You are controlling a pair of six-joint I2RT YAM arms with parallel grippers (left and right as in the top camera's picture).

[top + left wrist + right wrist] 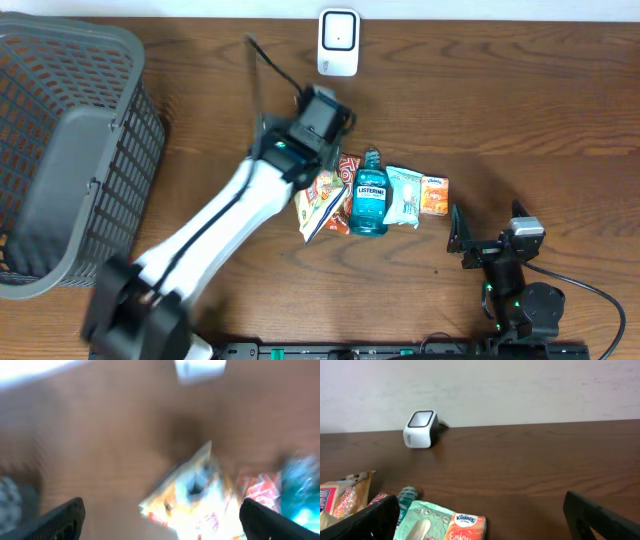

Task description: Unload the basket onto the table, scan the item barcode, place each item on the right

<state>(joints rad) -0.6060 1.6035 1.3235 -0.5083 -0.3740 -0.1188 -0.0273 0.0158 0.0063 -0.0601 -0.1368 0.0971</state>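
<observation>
Table [500, 120]: dark brown wood, visible grain, smooth, satin sheen.
Barcode scanner [338, 42]: white plastic, glossy; dark glossy face.
Basket [150, 130]: grey plastic mesh, matt.
Listerine bottle [370, 200]: clear blue plastic, glossy; printed label.
Snack packet [320, 200]: crinkled film, shiny.
Kleenex pack [465, 527]: soft printed film, slight gloss.
Left arm shell [235, 205]: white plastic, smooth.

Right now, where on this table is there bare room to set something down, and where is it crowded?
Bare wood: right of the scanner, above the tissues; between the basket and the left arm. Crowded: the middle, where snacks, bottle and tissues lie packed together.
</observation>
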